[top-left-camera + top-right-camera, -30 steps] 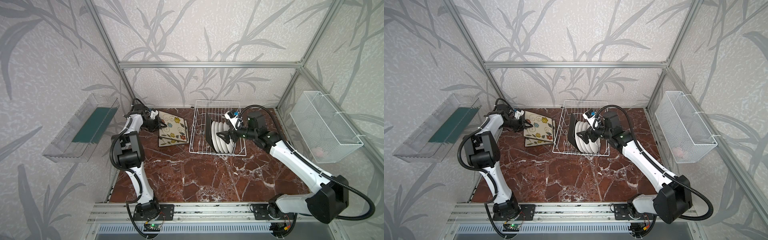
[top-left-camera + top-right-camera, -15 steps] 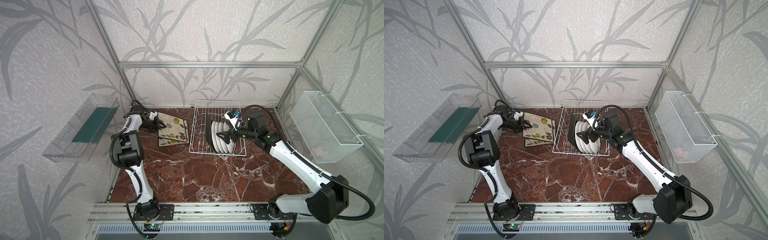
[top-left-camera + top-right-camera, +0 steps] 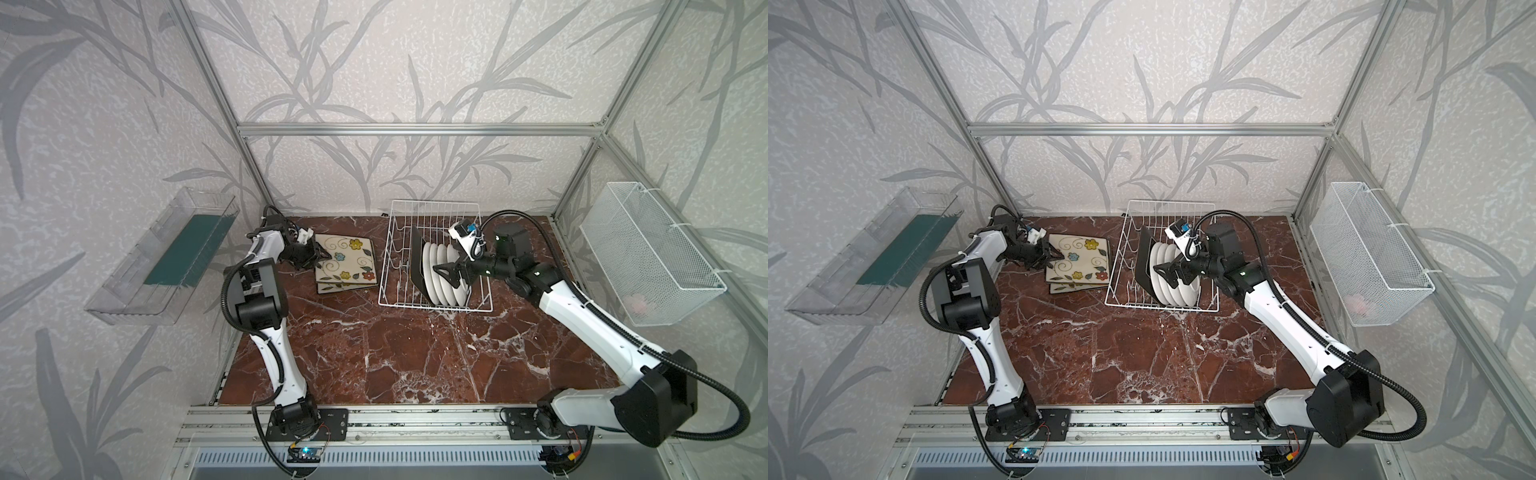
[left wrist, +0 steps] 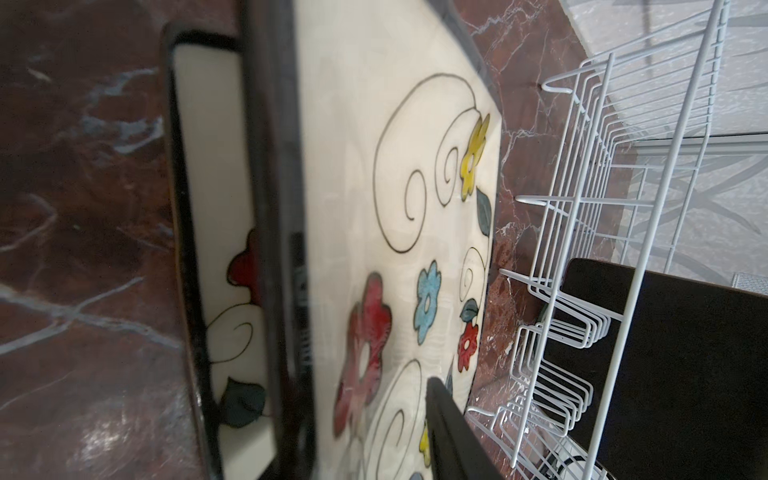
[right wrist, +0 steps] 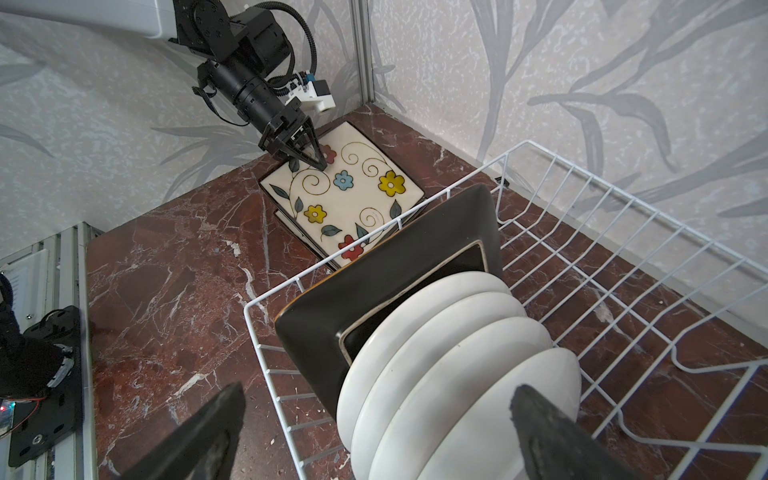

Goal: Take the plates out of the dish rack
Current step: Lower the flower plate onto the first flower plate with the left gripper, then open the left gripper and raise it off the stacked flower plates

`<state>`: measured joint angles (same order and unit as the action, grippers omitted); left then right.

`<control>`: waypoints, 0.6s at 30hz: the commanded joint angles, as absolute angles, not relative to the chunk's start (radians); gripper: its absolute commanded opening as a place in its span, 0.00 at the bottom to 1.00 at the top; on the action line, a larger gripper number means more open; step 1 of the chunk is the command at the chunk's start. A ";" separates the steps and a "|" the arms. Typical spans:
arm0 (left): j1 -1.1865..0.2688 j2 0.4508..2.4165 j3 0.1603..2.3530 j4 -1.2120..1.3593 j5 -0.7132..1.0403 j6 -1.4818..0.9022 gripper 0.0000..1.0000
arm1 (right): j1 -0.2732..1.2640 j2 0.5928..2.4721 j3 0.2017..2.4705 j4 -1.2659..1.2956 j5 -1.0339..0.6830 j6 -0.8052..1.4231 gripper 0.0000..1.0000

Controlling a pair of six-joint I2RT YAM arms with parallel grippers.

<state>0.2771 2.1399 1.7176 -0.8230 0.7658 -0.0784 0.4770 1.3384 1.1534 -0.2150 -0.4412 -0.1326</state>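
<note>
On the marble table (image 3: pixel 374 353), as seen in both top views, the rack (image 3: pixel 432 203) is placed toward 1 o'clock from the centre, close to the back wall. Inside it 1 square plate (image 3: pixel 417 266) is stood on edge, with its black back turned to 3 o'clock. At least 4 round plates (image 3: pixel 451 293) are stood on edge in a tight row just beside it, on its 3 o'clock side.

A stack (image 3: pixel 345 266) of square plates is laid flat, flowers up, just beside the rack at its 9 o'clock.

The left gripper (image 3: pixel 324 256) is positioned at the 9 o'clock side of the stack, and its tips are set at that edge of the top plate (image 5: pixel 345 195). Its jaws are parted only a little. In the left wrist view 1 finger (image 4: pixel 449 428) is seen over the painted face and appears lifted off it, so no pinch on the plate is seen. The other finger is hidden by the dark rim.

The right gripper (image 5: pixel 378 390) is pointed into the rack from 3 o'clock. Its jaws are spread fully, and the row of round plates is found between the 2 fingers, 1 on each side. Nothing is held, and no contact can be made out.

A clear tray (image 3: pixel 137 299) is fixed on the wall at 9 o'clock, and a mesh basket (image 3: pixel 665 266) on the wall at 3 o'clock.
</note>
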 commanded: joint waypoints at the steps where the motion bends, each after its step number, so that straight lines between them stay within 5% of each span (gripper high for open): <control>1: 0.276 2.130 1.738 -0.843 0.767 -0.063 0.40 | 0.483 1.336 1.176 -0.235 -0.437 -0.144 0.99; 18: 0.278 2.116 1.732 -0.854 0.660 -0.103 0.56 | 0.484 1.321 1.179 -0.248 -0.439 -0.149 0.99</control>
<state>0.2790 2.1399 1.7176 -0.8410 0.6441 -0.0906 0.4770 1.3384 1.1534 -0.2379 -0.4416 -0.1429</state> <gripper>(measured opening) 0.558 0.991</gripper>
